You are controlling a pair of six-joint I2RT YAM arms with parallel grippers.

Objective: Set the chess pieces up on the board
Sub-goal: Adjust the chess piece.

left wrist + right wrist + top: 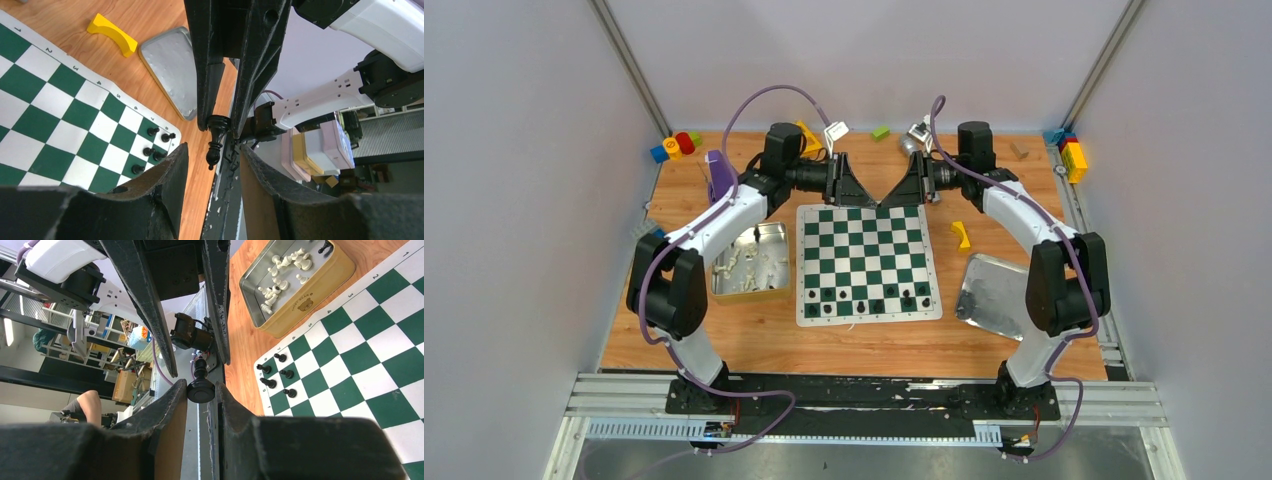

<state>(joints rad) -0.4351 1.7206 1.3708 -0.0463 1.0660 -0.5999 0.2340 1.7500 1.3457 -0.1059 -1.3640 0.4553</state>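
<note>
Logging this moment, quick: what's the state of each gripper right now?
Left gripper: open, straddling the black chess piece without gripping.
Right gripper: closed, holding that black chess piece by its base.

- A robotics lab cell: two robot arms (pixel 724 210) bolted to an aluminium rail (pixel 624 395), wooden table (pixel 754 345), grey enclosure panels (pixel 514 200).
- Beyond it, metal shelving (pixel 100 352) and stacked plastic bins (pixel 315 145).

From high on the near side, the top camera looks down on the whole wooden table (pixel 754 345) from well back. The left wrist camera peers close along its own jaws, facing right, and the right wrist camera faces left. Both catch the black plastic chess piece (pixel 216 137) and the near end of the green-and-white checkered board mat (pixel 60 110).
</note>
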